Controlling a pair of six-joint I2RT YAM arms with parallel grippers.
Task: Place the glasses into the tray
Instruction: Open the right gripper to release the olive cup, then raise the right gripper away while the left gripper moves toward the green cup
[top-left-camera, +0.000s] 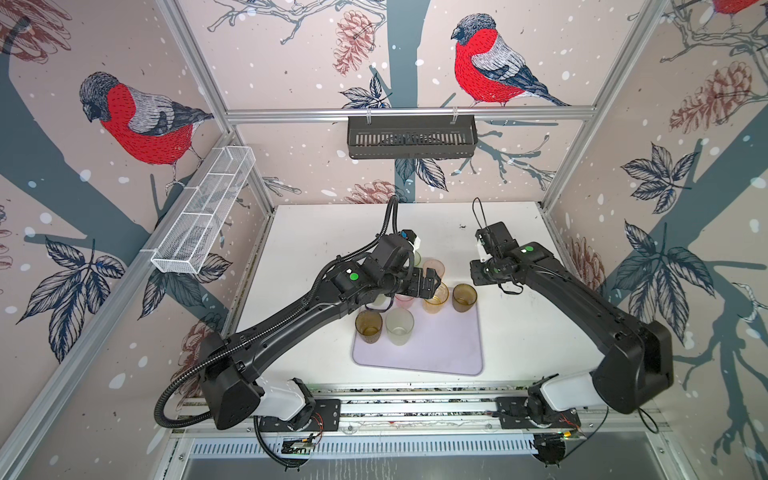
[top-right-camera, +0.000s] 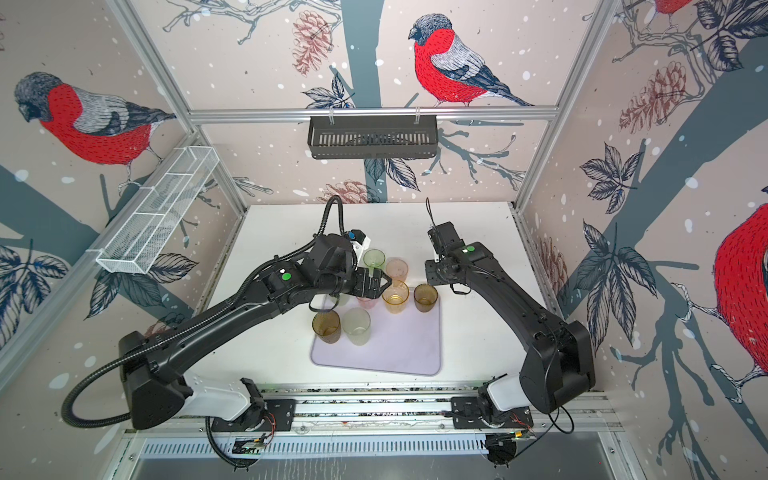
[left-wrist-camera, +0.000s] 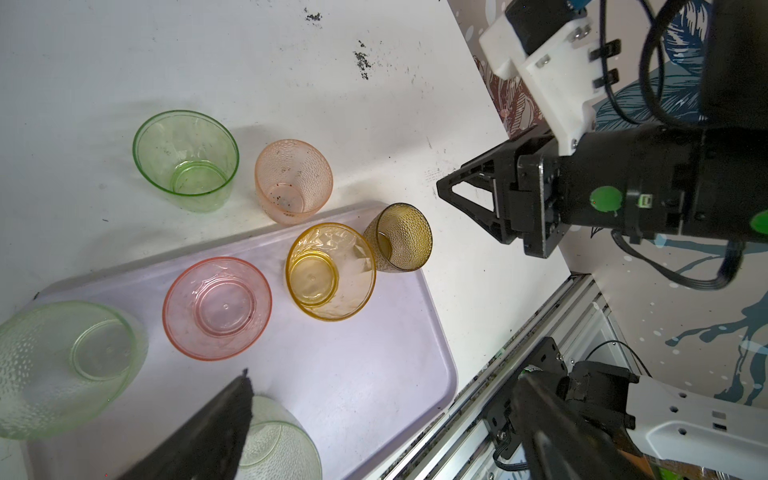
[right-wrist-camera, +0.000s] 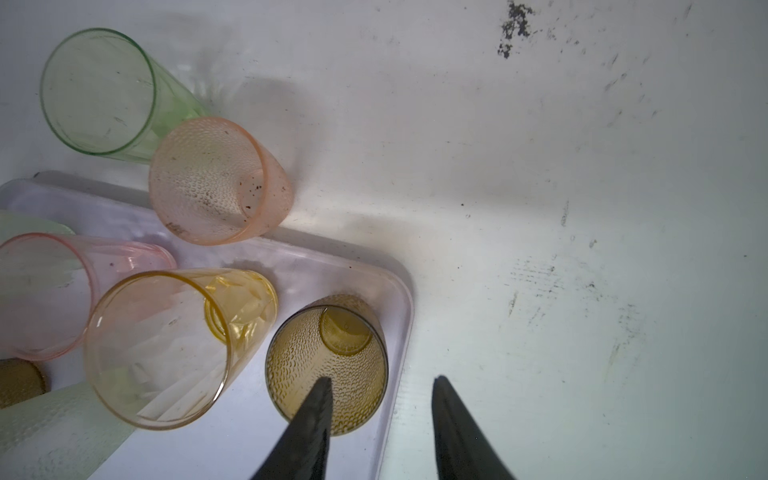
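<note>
the tray (top-left-camera: 440, 353) is a flat slab of smooth pale lilac plastic, rectangular with rounded corners and a low raised rim. it lies just below the middle of both top views on the white, scuffed surface (top-left-camera: 316, 232).

six of the glasses stand upright inside the tray. along its far edge, from left to right:
- a pale green glass (left-wrist-camera: 66, 365) with a pebbled, cloudy wall, mostly hidden under the left arm in the top views
- a pink glass (left-wrist-camera: 217, 307), smooth and wide-mouthed
- an amber glass (top-left-camera: 436, 298) with faceted, crinkled sides
- the right brown glass (top-left-camera: 464, 297), narrow and covered in fine dimples, in the far right corner

lower in the frame, at the tray's left side, the left brown glass (top-left-camera: 368, 326) is dimpled too. it stands just beside a frosted glass (top-left-camera: 400, 326), whitish and matte.

two more glasses stand off the tray on the bare surface, just beyond its far rim and close beside each other. one is a bright green glass (top-right-camera: 374, 259), clear and smooth with a thick round base. the other is a peach glass (top-right-camera: 397, 269), dimpled, with dark specks inside.

the left hand (top-right-camera: 381, 283) is black, and its two fingers show in the left wrist view. it hangs over the tray's far edge above the pink and amber glasses, spread wide and holding nothing.

the right hand (right-wrist-camera: 382, 379) hovers above the tray's far right corner. its two tapered black fingers (right-wrist-camera: 316, 415) are parted and grip nothing. in the right wrist view one finger overlaps the mouth of the right brown glass and the other lies over bare surface.
</note>
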